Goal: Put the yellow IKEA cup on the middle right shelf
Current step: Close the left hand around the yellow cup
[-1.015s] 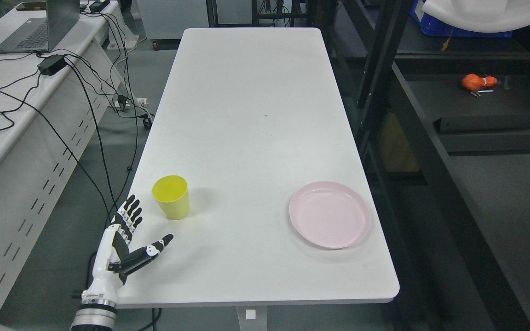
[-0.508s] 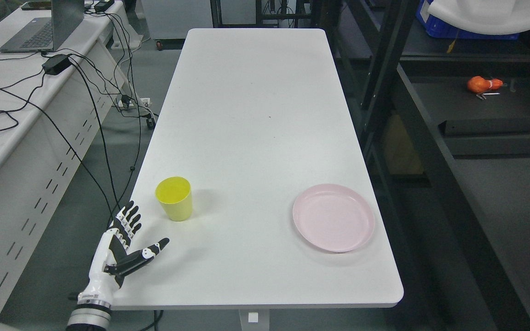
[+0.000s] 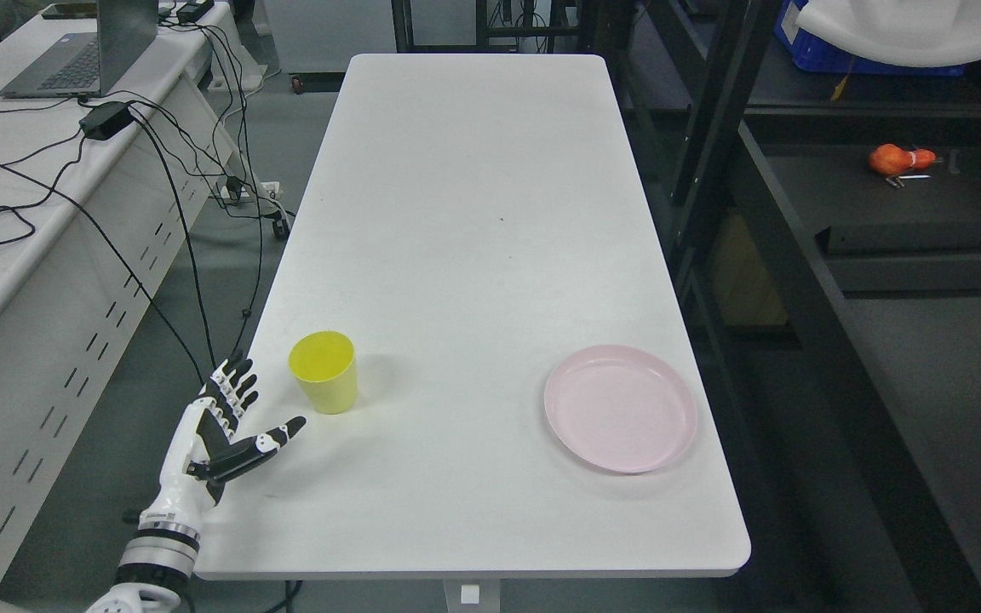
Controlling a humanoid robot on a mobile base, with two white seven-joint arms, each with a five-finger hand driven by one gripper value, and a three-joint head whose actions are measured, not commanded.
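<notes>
Now, with left hand (image 3: 222,434) spread and empty at the bench (image 3: 473,213) corner, just beside the upright yellow cup (image 3: 324,371): slide in level; wrap the wall below the rim; squeeze gently; lift straight; mind the pink plate (image 3: 621,408) well apart.

bright even overhead light, soft shadows, sharp focus.
</notes>
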